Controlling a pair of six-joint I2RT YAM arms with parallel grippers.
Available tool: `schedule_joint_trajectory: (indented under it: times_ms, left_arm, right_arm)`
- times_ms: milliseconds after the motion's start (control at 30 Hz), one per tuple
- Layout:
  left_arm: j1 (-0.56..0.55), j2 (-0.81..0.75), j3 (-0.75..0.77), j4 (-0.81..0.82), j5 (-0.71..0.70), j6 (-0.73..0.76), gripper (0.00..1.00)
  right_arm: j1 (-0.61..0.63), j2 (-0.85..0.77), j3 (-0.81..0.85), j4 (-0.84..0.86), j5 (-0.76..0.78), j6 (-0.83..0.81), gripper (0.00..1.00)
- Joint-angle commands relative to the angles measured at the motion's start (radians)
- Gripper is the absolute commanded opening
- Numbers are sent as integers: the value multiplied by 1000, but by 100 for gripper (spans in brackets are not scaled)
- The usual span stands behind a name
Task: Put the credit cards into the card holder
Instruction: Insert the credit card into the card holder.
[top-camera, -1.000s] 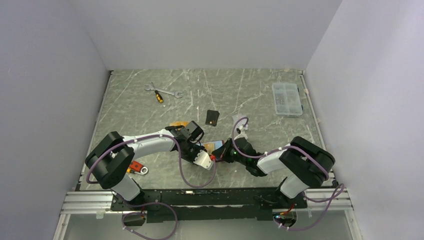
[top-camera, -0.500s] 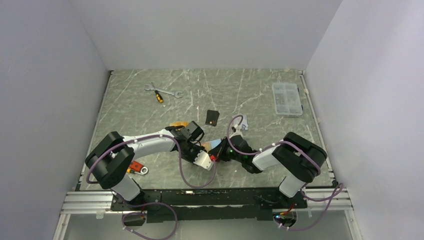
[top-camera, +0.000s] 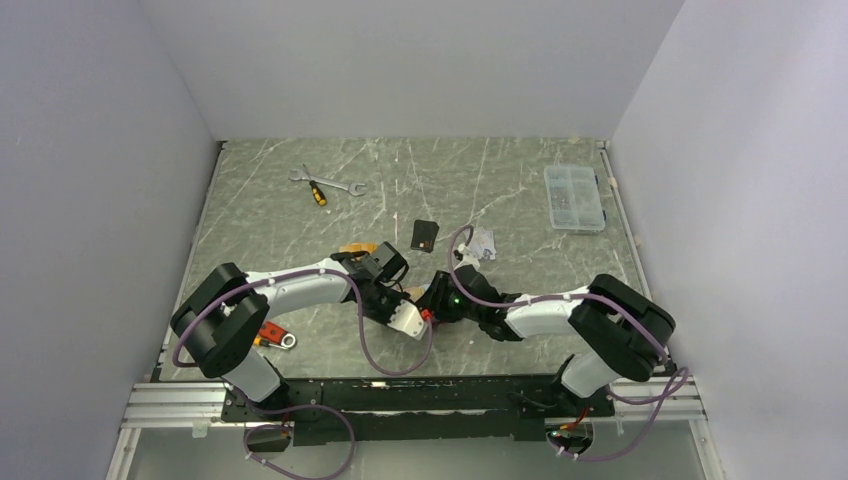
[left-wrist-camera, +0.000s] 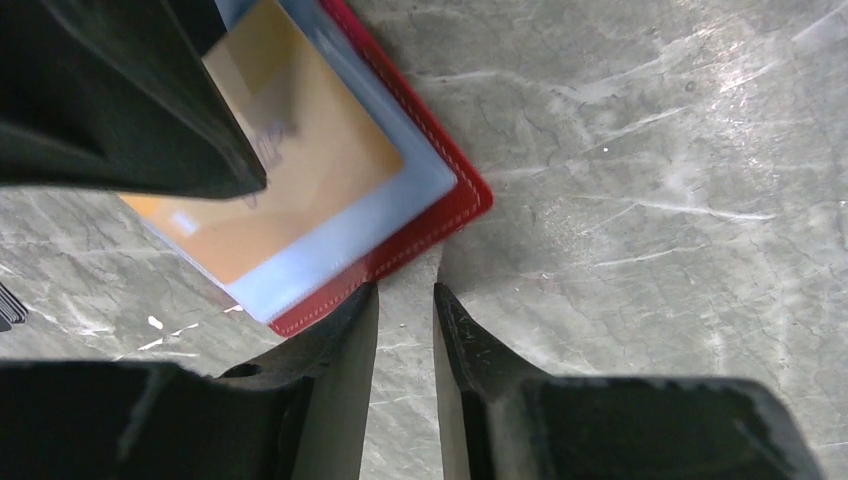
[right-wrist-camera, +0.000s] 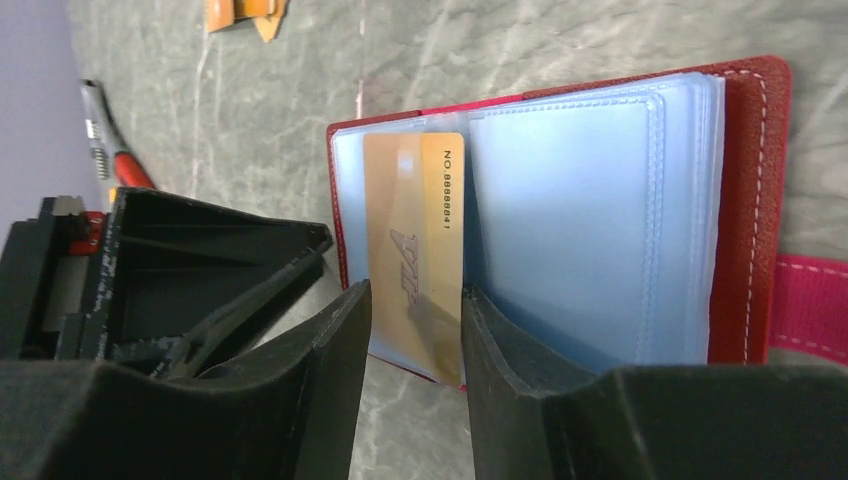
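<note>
The card holder (right-wrist-camera: 765, 200), a red wallet, lies open on the table with its clear sleeves up. It also shows in the left wrist view (left-wrist-camera: 440, 215). My right gripper (right-wrist-camera: 415, 297) is part open around an orange credit card (right-wrist-camera: 415, 240) whose far end sits in the left sleeve. My left gripper (left-wrist-camera: 405, 295) is nearly closed with nothing between its fingers. One fingertip (left-wrist-camera: 355, 310) rests at the wallet's red edge. In the top view both grippers meet at the table's near middle, left (top-camera: 405, 318) and right (top-camera: 437, 300), hiding most of the wallet. More orange cards (top-camera: 358, 248) and a black card (top-camera: 425, 235) lie behind them.
A clear compartment box (top-camera: 574, 198) stands at the far right. A wrench and a screwdriver (top-camera: 325, 187) lie at the far left. A red-handled tool (top-camera: 270, 335) lies near the left arm. A small pale object (top-camera: 484, 240) lies right of the black card.
My right gripper has opened around the orange card. The left arm has not moved.
</note>
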Motion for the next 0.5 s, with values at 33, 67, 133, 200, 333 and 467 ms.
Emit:
schedule_joint_trajectory:
  times_ms: [33,67,133,200,333,467]
  left_arm:
    - [11,-1,18,-16,32,1,32]
    - [12,-4,18,-15,33,-1,32]
    - [12,-8,19,-15,36,-4,31]
    - [15,-12,21,-16,39,-7,31]
    - [74,-27,84,-52,119,-42,29]
    - [136,-25,141,-99,187,-62,27]
  right_arm:
    - [-15,-49,49,-216,66,-93,37]
    - [-18,-46,60,-224,62,-100,33]
    - [-23,-35,88,-254,47,-112,30]
    - [-22,-33,93,-255,27,-120,34]
    - [-23,-58,83,-286,36,-98,40]
    - [-23,-121,95,-368,93,-112,42]
